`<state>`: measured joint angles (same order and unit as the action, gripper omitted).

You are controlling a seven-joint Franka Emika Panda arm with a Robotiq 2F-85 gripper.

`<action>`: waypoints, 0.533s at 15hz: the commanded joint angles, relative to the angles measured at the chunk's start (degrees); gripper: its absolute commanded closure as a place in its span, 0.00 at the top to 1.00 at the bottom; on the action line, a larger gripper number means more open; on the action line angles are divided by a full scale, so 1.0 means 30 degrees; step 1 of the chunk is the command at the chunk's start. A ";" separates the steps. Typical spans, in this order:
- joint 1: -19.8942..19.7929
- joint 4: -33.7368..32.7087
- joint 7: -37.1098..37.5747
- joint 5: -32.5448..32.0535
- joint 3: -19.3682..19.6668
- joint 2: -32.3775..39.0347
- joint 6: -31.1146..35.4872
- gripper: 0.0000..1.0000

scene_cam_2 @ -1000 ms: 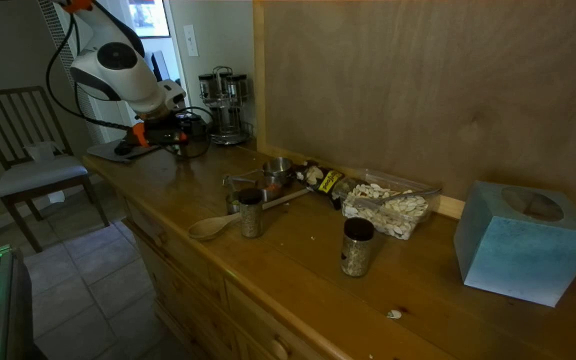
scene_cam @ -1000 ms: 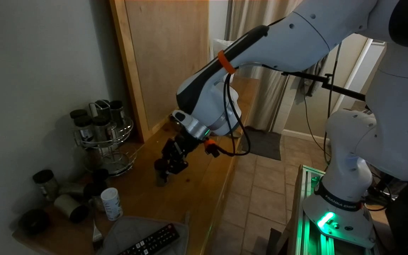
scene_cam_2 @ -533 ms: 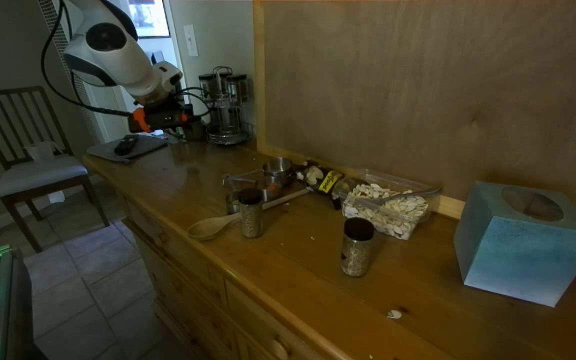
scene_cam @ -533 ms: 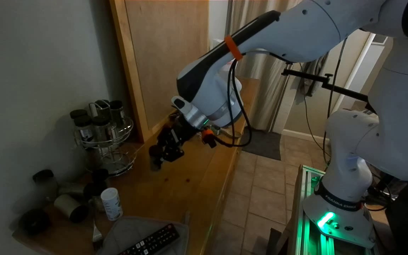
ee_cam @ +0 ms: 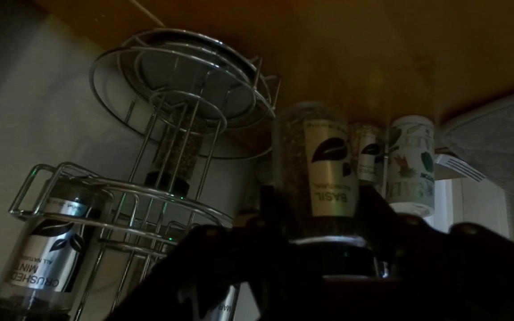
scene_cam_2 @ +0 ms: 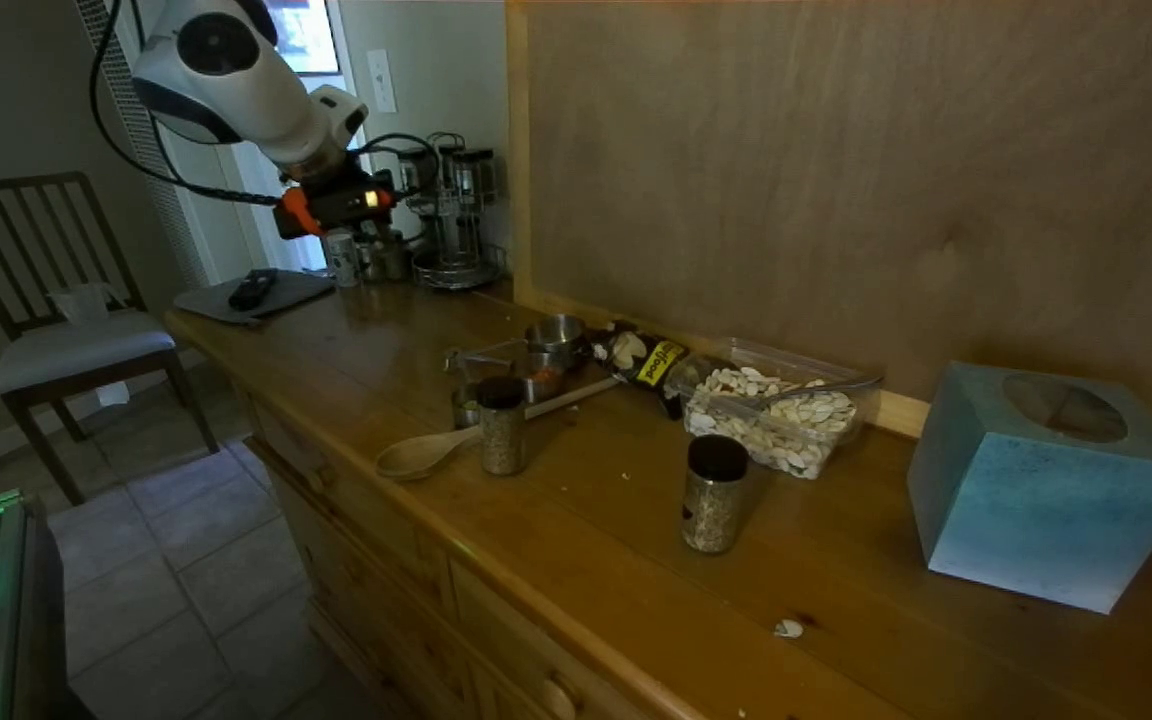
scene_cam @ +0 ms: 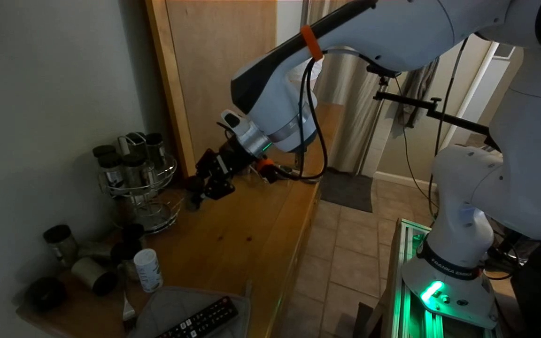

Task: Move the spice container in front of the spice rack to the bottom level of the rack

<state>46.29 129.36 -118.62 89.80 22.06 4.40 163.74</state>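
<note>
The spice container [scene_cam: 195, 201] is a small dark-capped jar. In the wrist view, whose picture is upside down, its label reads BASIL [ee_cam: 330, 169]. My gripper [scene_cam: 203, 189] is shut around its upper part and holds it upright above the counter, just beside the rack. In an exterior view the gripper [scene_cam_2: 376, 225] hides most of the jar. The spice rack [scene_cam: 155, 229] is a silvery two-tier wire carousel, also in the wrist view [ee_cam: 163, 73] and in an exterior view [scene_cam_2: 456, 277]. Its top tier holds several jars; a jar [ee_cam: 179, 149] stands in its bottom tier.
Several grey jars [scene_cam: 94, 276], some lying, and a white cup [scene_cam: 148, 271] are near the rack. A remote [scene_cam: 200, 320] lies on a grey mat. A wooden panel [scene_cam: 226, 75] rises behind. Farther along are jars [scene_cam_2: 712, 510], a spoon [scene_cam_2: 426, 455] and a tissue box [scene_cam_2: 1036, 490].
My gripper has lifted the spice container off the counter and carried it up and toward the rack. The rack and the other jars have not moved.
</note>
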 commanded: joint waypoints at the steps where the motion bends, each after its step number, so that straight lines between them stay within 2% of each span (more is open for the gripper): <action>1: -0.0012 0.0000 -0.0041 0.0001 0.0000 0.0009 -0.0007 0.48; 3: -0.0013 0.0000 -0.0072 0.0006 0.0000 0.0018 -0.0008 0.48; 4: -0.0014 0.0000 -0.0077 0.0007 0.0000 0.0022 -0.0008 0.23; 8: -0.0507 -0.1193 -0.1913 0.2449 0.0262 0.0888 -0.1016 0.23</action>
<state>45.96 128.92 -119.50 91.11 22.23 4.95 163.20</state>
